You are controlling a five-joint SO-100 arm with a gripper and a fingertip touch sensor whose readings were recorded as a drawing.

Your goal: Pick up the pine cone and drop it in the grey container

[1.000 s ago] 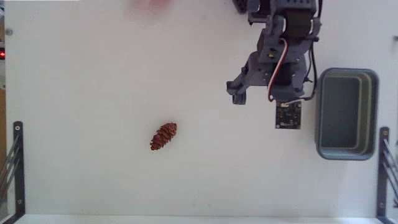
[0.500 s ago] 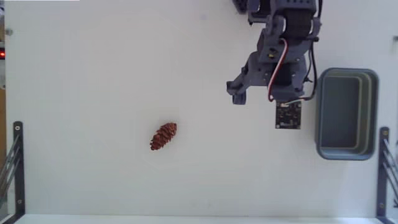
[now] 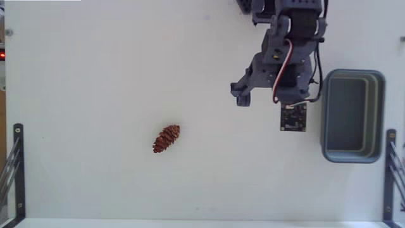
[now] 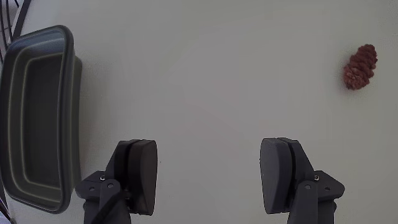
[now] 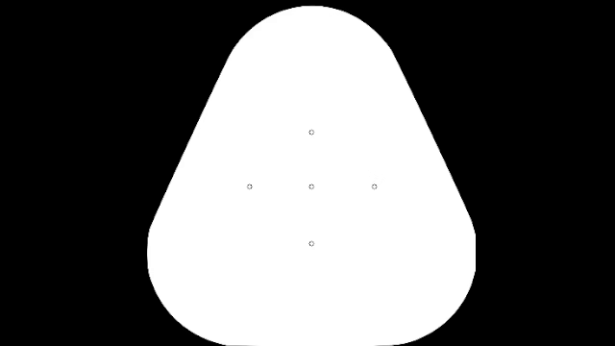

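- So, biggest first: white table [image 3: 95, 63], flat, matte, plain; everything sits on it. Looks smooth, so a light thing could skid if I nudge it.
- Grey container [image 3: 352, 116]: rectangular plastic tub, rounded corners, thick rim, darker greenish-grey inside, nothing in it that I can see. At the right edge in the fixed view, at the left in the wrist view [image 4: 37, 115]. Rigid, open-topped, an easy drop target.
- My arm: grey printed parts w/ black servos, red and white wires, coming down from the top of the fixed view, between tub and cone but nearer the tub.
- My gripper [image 4: 208, 177]: both dark fingers show in the wrist view w/ a wide gap of bare table between them. Spread wide, holding nothing. In the fixed view the fingers are hard to make out under the arm.
- Pine cone [image 3: 166, 139]: small elongated oval, reddish-brown, darker overlapping scales, rough and ridged. Lies flat on the table, nothing touching it.
- Key relation: cone is well apart from my gripper, down and left of it in the fixed view; in the wrist view [image 4: 360, 66] it's up and right, outside the finger gap. Tub is on the opposite side.
- Cone's long axis runs diagonal, lower-left to upper-right in both views. My guess: I need to swing away from the tub, then turn the wrist so the fingers close across the narrow width, not along the length.
- Scales should give the pads decent bite, I reckon; the tapered shape might squirt out if I'm off-centre.
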